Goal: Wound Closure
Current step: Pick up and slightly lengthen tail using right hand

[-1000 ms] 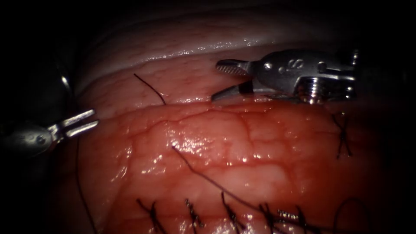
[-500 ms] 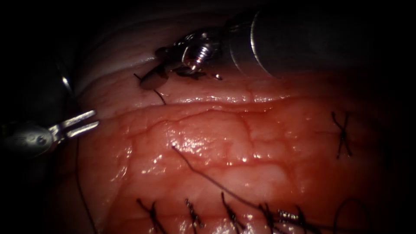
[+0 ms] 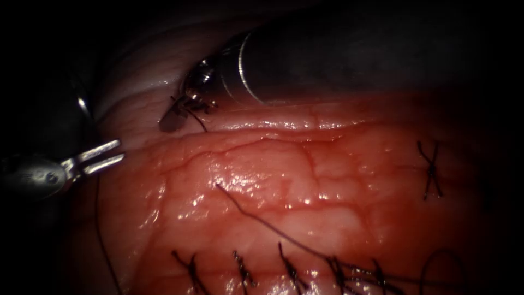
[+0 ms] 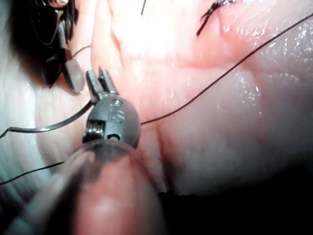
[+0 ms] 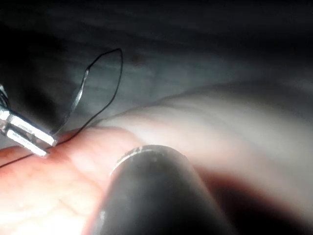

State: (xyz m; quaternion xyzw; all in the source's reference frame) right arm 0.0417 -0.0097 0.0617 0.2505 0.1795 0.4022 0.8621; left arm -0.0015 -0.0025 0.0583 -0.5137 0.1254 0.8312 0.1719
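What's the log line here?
left tool: open, whether it holds needle unclear, clear of tissue | right tool: at loose thread end

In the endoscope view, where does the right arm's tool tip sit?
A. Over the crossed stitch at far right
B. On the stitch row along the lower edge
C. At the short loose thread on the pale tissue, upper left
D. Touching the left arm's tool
C: the right arm's tool meets the loose thread on the tissue, whether gripped is unclear; the left arm's tool is open and off the tissue, whether it holds the needle is unclear.
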